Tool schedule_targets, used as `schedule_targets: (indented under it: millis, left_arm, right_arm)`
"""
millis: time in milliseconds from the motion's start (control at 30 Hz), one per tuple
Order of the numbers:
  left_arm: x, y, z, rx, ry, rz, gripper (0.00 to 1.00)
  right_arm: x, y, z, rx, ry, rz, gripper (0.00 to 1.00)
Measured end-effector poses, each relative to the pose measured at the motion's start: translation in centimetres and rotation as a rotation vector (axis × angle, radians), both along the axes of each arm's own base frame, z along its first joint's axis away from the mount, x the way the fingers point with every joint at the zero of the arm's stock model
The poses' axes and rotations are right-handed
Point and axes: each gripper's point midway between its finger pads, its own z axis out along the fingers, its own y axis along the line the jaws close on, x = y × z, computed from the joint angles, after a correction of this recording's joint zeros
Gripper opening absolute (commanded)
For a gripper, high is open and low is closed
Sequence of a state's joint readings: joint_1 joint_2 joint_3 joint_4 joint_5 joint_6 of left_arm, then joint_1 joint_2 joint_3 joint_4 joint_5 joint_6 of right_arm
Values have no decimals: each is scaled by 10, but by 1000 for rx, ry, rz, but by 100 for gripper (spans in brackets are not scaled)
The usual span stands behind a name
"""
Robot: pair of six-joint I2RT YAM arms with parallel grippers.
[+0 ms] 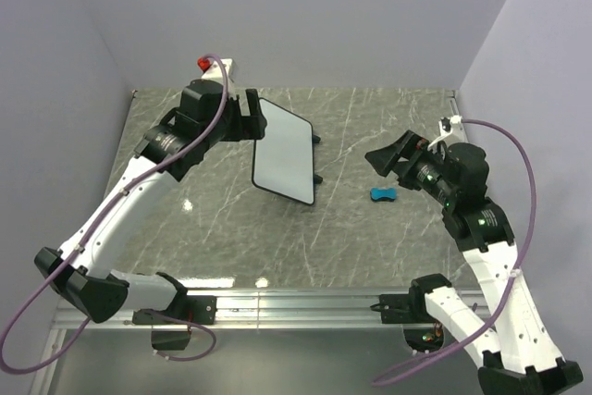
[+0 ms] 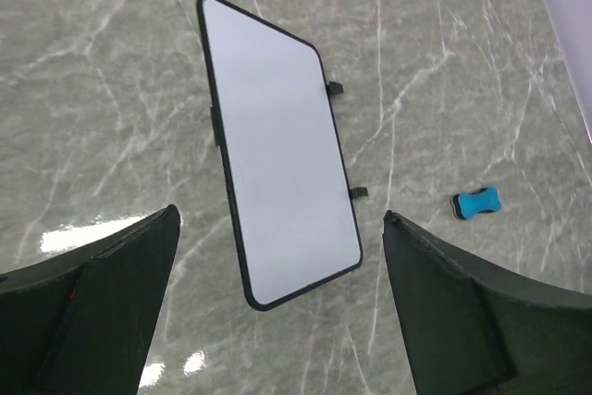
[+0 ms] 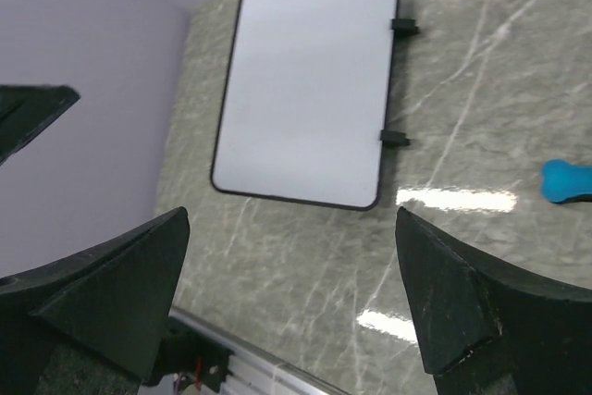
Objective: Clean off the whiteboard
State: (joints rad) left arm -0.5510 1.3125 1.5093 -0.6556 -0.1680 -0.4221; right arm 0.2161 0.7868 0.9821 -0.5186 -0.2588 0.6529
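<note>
The whiteboard [image 1: 284,152] lies on the marble table, white with a thin black frame and two black feet on its right side. Its surface shows no marks. It also shows in the left wrist view [image 2: 277,150] and the right wrist view [image 3: 305,90]. The small blue eraser [image 1: 383,194] lies to the right of the board, apart from it, and shows in the left wrist view [image 2: 475,203] and the right wrist view [image 3: 566,181]. My left gripper [image 1: 252,116] is open and empty high above the table. My right gripper [image 1: 388,158] is open and empty high above the table, off to one side of the eraser.
The grey marble table [image 1: 222,228] is bounded by purple walls at the back and sides. A metal rail [image 1: 296,307] runs along the near edge. A red and white fitting [image 1: 211,64] sits on my left arm's wrist.
</note>
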Motion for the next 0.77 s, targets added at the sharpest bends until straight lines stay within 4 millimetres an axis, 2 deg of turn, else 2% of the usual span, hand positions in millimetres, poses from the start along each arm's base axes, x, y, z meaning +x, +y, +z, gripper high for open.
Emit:
schedule_targets:
  millis: [133,300,600,767]
  left_arm:
    - [-1,12,10,16,-39,38,97]
    - [2,24,14,58,-68,81,98]
    - [-2,55,19,85,-113,150,99]
    - [-1,62,21,89,-124,166,99]
  right_arm:
    - [-12,5,11,27,-36,40,99]
    - [-20,7,6,40,-32,56,99]
    - [-21,9,9,60,-35,64,100]
    - [-17,14,13,81,-44,86,99]
